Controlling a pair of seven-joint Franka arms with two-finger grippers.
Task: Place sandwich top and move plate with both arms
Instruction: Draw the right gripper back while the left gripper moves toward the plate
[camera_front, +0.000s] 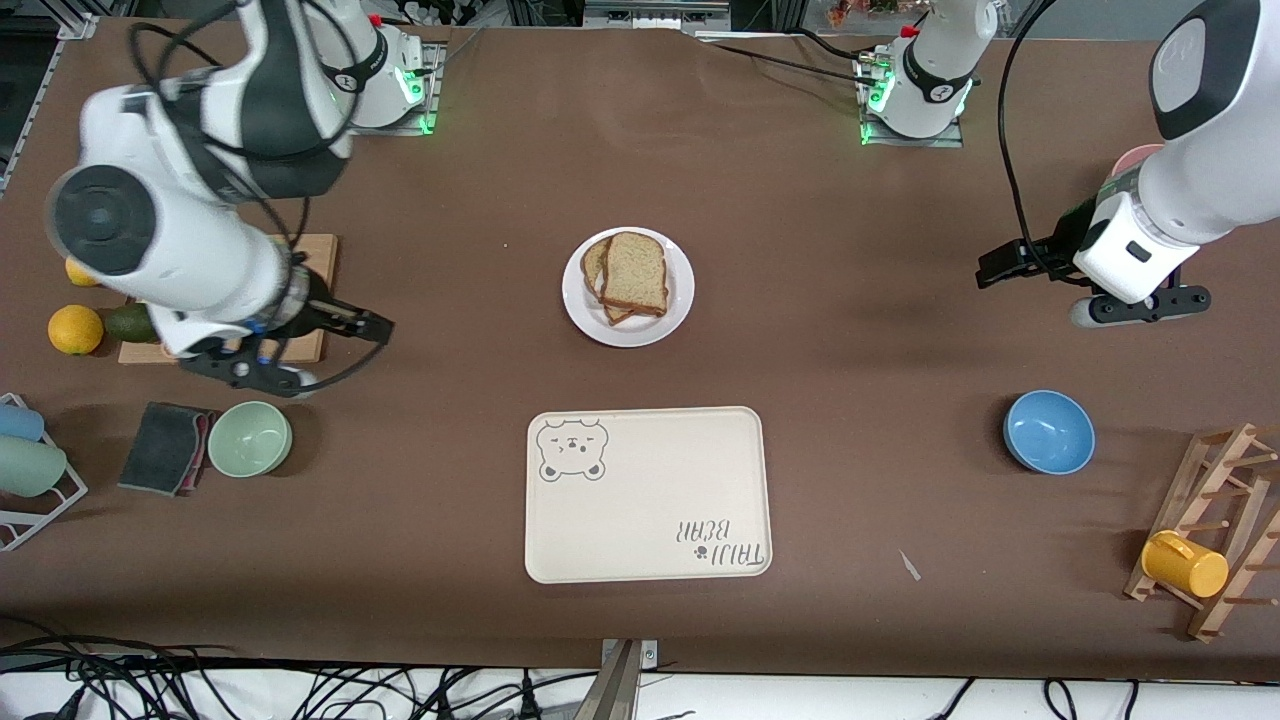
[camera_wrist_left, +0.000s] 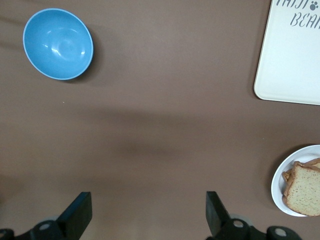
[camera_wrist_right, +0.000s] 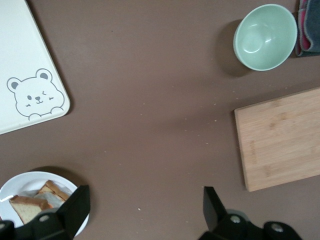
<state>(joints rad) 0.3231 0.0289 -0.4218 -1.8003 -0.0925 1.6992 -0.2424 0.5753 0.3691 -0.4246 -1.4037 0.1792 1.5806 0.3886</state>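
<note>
Sandwich top (camera_front: 635, 272) was the thing to watch, though going from the camera's edge of the desk (camera_front: 860, 330) outward, the cream tray (camera_front: 648, 493) with the bear drawing came first, lying bare, square to the desk's edge and probably where the plate was meant to end up. On either side of the tray, at about the same depth, sat a blue bowl (camera_front: 1048, 431) toward the left arm's end and a pale green bowl (camera_front: 249, 438) beside a folded grey cloth (camera_front: 164, 447) toward the right arm's end, both well out of the working lane.

Farther from the camera than the tray, the round white plate (camera_front: 679, 300) sat in the middle of the desk. The plain speckled slice lay on it, resting askew on the layers beneath so their corners peeked out, which suggested to me that the stacking was done and only the carry remained.

Neither arm had anything. The right gripper (camera_front: 375, 325) hung by the corner of a wooden cutting board (camera_front: 310, 300), jaws spread wide and empty. The left gripper (camera_front: 1005, 265) hovered over bare desk above the blue bowl's end, jaws just as wide and empty. Both pointed nearly straight down, well apart on either side of the plate, a fair stance for closing on opposite edges of the rim.
</note>
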